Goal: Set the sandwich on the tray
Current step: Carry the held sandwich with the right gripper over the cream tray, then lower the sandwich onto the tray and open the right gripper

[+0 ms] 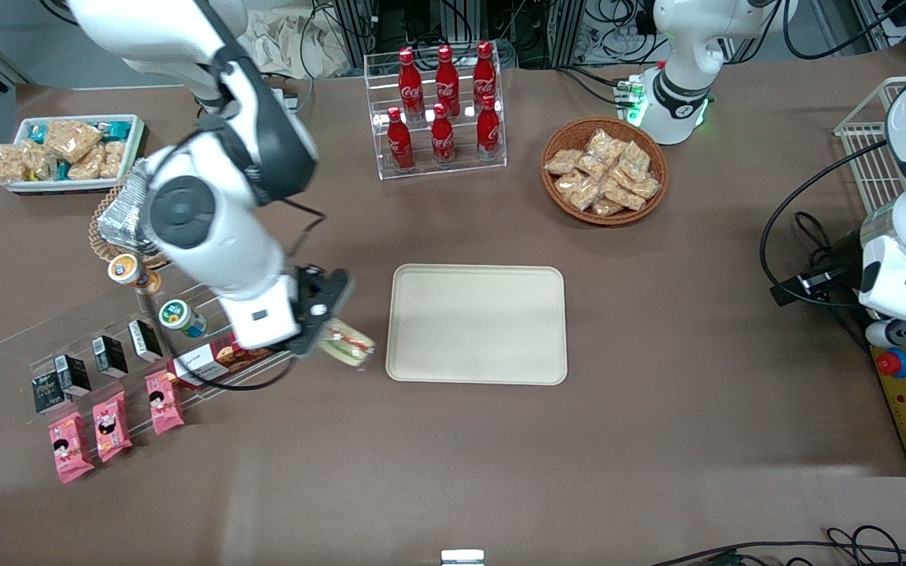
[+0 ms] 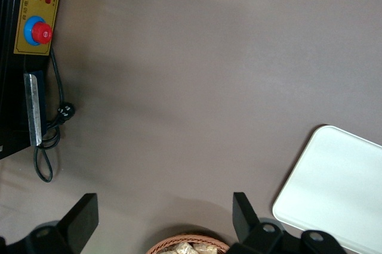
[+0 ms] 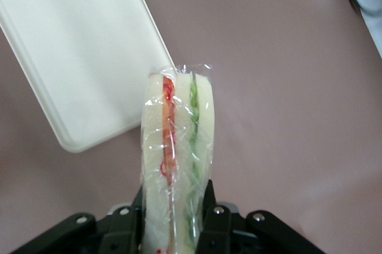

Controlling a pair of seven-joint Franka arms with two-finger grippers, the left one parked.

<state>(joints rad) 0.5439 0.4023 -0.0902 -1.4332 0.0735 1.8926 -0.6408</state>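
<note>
So the pickup part looks done: the end effector [image 1: 325,328] is clamped on the sandwich [image 1: 348,343], carrying it above the brown tabletop [image 1: 657,393] just beside the tray [image 1: 476,324], on the working arm's side. Tray's bare, so the drop-off is left. Plenty of open room around it.

Pale sandwich [image 3: 176,164] striped red and green; cream tray [image 1: 476,324].

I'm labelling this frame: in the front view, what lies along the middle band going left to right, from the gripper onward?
gripper shut on the sandwich → tray → parked arm's cables
</note>
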